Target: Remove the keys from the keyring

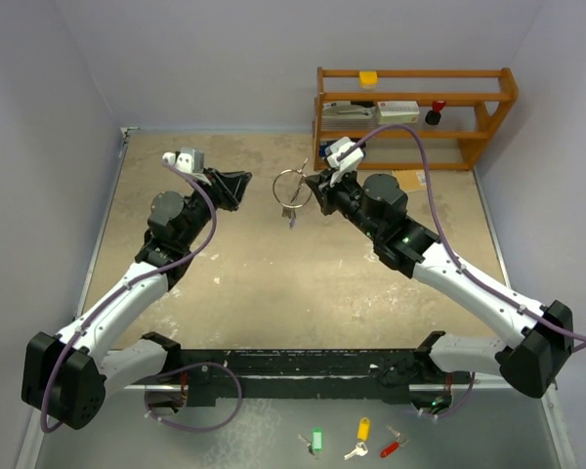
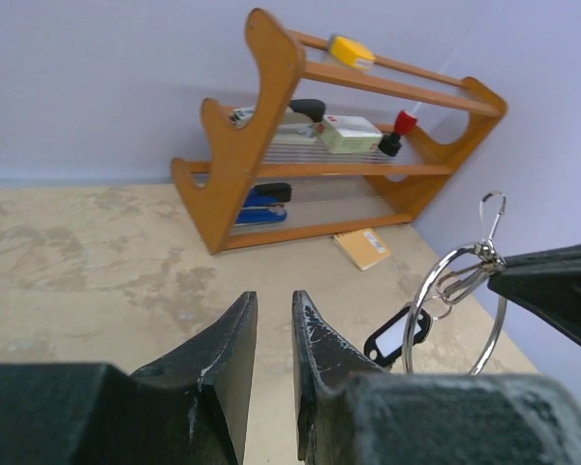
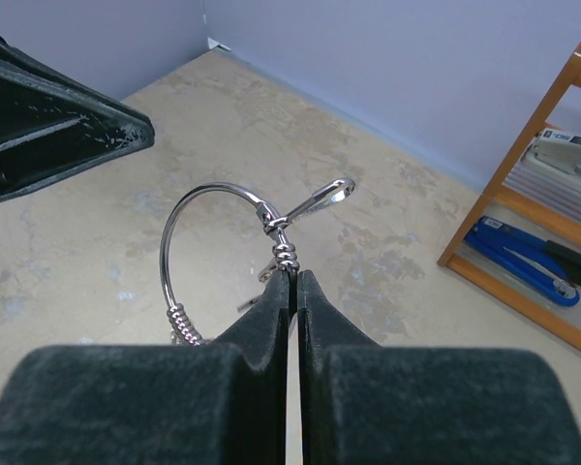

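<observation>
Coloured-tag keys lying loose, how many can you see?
3, side by side at the top view's bottom edge: green-tagged key left, yellow-tagged key middle, red-tagged key right.

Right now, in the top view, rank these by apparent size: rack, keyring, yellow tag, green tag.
1. rack
2. keyring
3. yellow tag and green tag: they look alike, so I leave them unranked.

Wooden rack (image 2: 271,107), blue stapler (image 3: 523,262), yellow-tagged key (image 1: 362,431)

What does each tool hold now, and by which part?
The right tool holds the keyring by its wire, just below the coiled joint. The left tool holds nothing; its jaws stand slightly apart.
</observation>
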`<action>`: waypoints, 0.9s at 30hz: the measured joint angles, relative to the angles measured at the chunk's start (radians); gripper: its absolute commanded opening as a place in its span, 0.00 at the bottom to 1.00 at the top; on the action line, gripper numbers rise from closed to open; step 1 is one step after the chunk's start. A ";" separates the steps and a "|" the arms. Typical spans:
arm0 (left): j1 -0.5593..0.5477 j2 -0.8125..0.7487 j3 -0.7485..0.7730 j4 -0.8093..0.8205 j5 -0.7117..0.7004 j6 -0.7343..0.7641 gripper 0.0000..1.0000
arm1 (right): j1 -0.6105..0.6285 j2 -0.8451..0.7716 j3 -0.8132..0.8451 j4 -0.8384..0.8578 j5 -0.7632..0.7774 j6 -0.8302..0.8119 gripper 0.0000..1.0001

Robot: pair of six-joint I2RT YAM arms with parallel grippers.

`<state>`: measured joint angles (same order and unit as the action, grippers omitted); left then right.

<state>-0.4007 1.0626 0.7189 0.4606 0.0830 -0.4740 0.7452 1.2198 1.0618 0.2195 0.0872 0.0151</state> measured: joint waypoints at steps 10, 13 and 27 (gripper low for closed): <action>0.000 0.014 -0.022 0.071 0.158 -0.029 0.23 | 0.000 -0.042 0.000 -0.005 0.011 -0.029 0.00; 0.000 0.014 -0.042 0.084 0.192 -0.036 0.26 | 0.001 -0.045 0.000 0.000 0.025 -0.037 0.00; -0.003 0.019 -0.186 0.354 0.367 -0.079 0.42 | 0.001 -0.045 -0.001 0.111 0.061 -0.063 0.00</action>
<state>-0.4038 1.0817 0.5327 0.8143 0.4496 -0.5526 0.7460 1.1748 1.0607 0.3309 0.1478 -0.0475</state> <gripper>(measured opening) 0.406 0.012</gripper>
